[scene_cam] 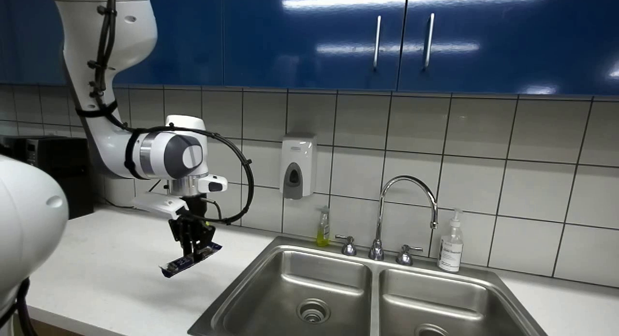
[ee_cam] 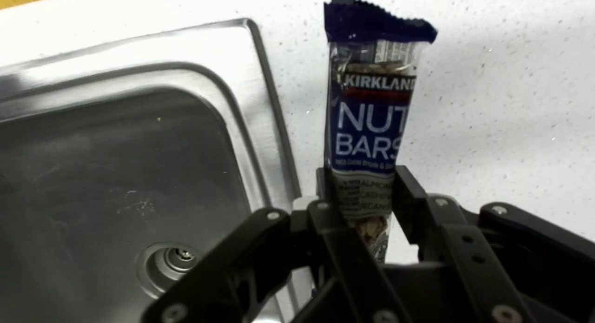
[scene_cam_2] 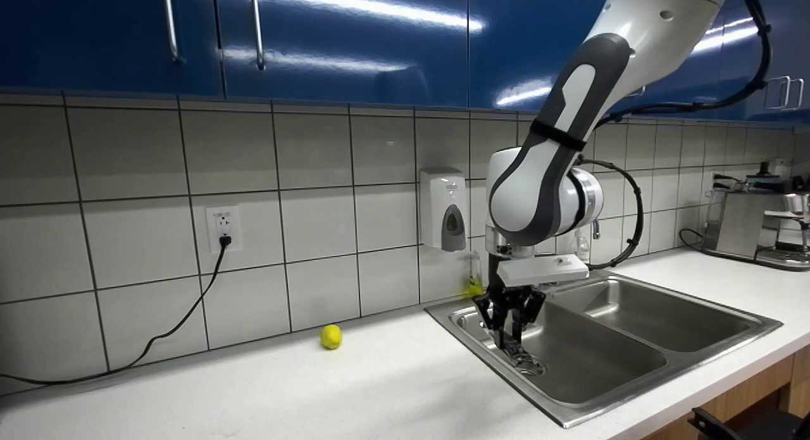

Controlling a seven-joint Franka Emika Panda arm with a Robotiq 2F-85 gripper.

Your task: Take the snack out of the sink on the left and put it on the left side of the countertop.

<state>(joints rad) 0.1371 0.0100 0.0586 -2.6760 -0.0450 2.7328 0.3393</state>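
Note:
The snack is a slim dark-blue nut bar in a clear and printed wrapper. It shows in the wrist view (ee_cam: 369,128) and in both exterior views (scene_cam: 180,265) (scene_cam_2: 524,359). My gripper (ee_cam: 364,193) is shut on the bar across its width, and the bar sticks out both ways past the fingers (scene_cam: 194,255) (scene_cam_2: 509,340). The bar hangs in the air above the white countertop (scene_cam: 106,258) (scene_cam_2: 285,396) (ee_cam: 502,104), just left of the sink's left basin (scene_cam: 271,302) (ee_cam: 93,183). The bar's near end is partly hidden by the fingers in the wrist view.
A yellow-green ball (scene_cam_2: 331,337) lies on the countertop near the tiles. A tap (scene_cam: 382,215), a yellow spray bottle (scene_cam: 323,227) and a pump bottle (scene_cam: 450,244) stand behind the basins. A dispenser (scene_cam: 298,164) hangs on the wall. A black appliance (scene_cam: 60,176) stands at the far left.

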